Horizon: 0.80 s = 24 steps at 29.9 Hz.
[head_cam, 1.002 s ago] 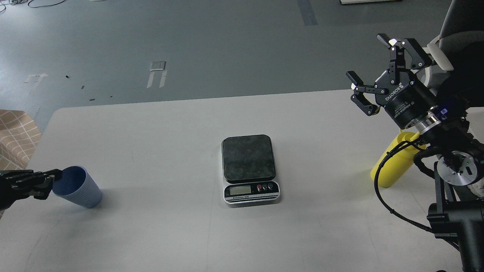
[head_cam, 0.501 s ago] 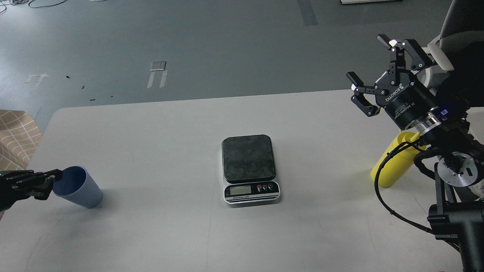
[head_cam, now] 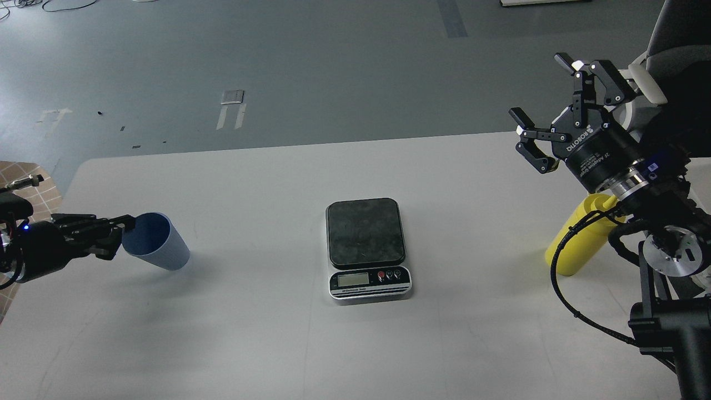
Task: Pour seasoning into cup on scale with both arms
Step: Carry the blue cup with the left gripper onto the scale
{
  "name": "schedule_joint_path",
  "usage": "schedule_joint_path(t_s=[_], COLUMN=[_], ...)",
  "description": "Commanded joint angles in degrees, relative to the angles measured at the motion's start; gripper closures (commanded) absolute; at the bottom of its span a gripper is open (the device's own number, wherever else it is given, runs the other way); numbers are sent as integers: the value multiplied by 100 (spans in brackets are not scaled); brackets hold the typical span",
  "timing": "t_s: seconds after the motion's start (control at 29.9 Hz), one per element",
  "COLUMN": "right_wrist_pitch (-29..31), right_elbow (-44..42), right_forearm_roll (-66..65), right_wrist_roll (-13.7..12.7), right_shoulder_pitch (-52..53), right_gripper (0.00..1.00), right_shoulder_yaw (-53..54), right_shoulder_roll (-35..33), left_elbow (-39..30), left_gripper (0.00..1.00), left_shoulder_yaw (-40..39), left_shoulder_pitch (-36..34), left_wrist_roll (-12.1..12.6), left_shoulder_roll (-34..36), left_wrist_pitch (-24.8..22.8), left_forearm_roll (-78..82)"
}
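Observation:
The light-blue ribbed cup (head_cam: 158,243) hangs tilted in my left gripper (head_cam: 123,229), which is shut on its rim at the left of the table, its mouth facing left. The scale (head_cam: 366,247) lies flat at the table's middle with its dark plate bare. The yellow seasoning bottle (head_cam: 577,244) stands at the right, its top hidden behind my right arm. My right gripper (head_cam: 547,91) is open and empty, raised above the bottle.
The white table (head_cam: 278,344) ends at a rounded far edge with grey floor beyond. A tan checked object (head_cam: 39,191) sits off the left edge. My right arm's cables and joints (head_cam: 661,289) fill the lower right corner.
My left gripper has carried the cup up and to the right, toward the scale. The right arm has barely moved.

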Motion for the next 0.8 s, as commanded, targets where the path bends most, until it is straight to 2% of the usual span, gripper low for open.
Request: schedule_joint_path(t_s=[0.0,0.13,0.23,0.47,0.53,0.77], right_wrist_pitch=[0,0,0,0,0,0], right_elbow=[-8,-17,-17,-34,-34,-43], right_forearm_roll=[8,8,-1,-1,-1,8], right_wrist_roll=[2,2,2,2,2,2], right_shoulder_pitch=[-13,-22,-31,-31,-31,-31], right_gripper=[0,0,0,0,0,0], right_shoulder_yaw=[4,4,4,13,13,30], right_shoulder_roll=[0,0,0,0,0,0], left_elbow=[37,11,2,28,72,283], left_gripper=[100,100,100,100,100,100], left_shoulder_yaw=[4,13,4,13,13,13], left_shoulder_pitch=[-431,-1124,-1388,-1829,-2012,-2092], left_wrist_roll=[1,1,1,1,1,1], left_shoulder_roll=[-321,-900,-1261,-2299,-2649,-3143], left_wrist_pitch=[-222,-1143,-1496,-1778,-2024,-2192], left_forearm_roll=[113,341,499,570,579,579])
